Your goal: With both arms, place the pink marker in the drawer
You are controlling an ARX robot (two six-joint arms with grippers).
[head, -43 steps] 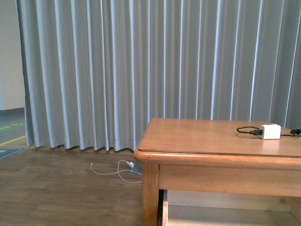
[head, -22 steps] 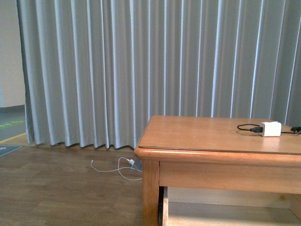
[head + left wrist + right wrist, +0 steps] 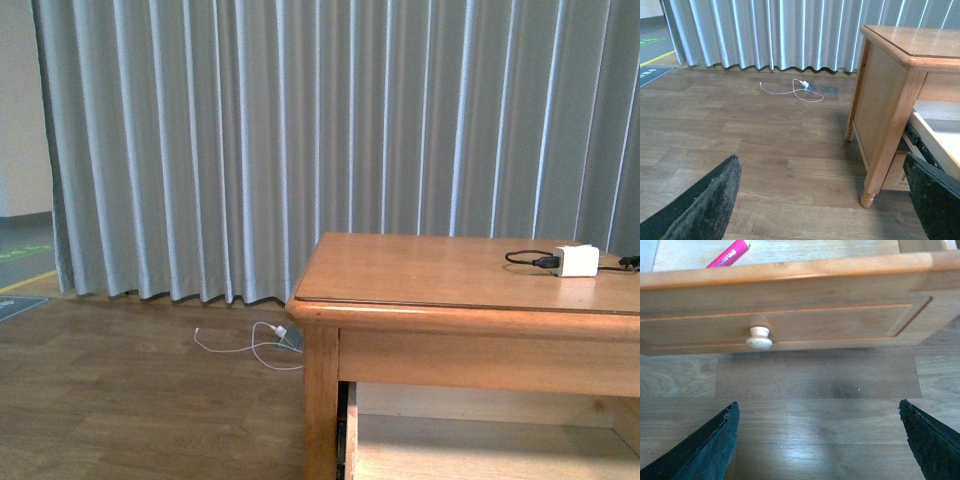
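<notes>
In the right wrist view the pink marker [image 3: 729, 253] lies inside the open drawer [image 3: 830, 315], on its pale floor just behind the front panel. The drawer's round pale knob [image 3: 759, 338] faces my right gripper [image 3: 820, 440], which is open, empty and held over the wooden floor in front of the drawer. My left gripper [image 3: 825, 200] is open and empty, off to the side of the table, beside its corner leg [image 3: 885, 145]. The open drawer's side shows in the left wrist view [image 3: 935, 135]. No arm shows in the front view.
A honey-brown table [image 3: 450, 270] carries a white charger block [image 3: 578, 260] with a black cable. A white cable [image 3: 250, 345] lies on the wooden floor by the grey curtain [image 3: 300, 130]. The pale drawer interior shows under the tabletop [image 3: 480, 445].
The front view has shifted slightly: the table and charger sit a little higher in the frame and more of the drawer interior shows below the tabletop.
</notes>
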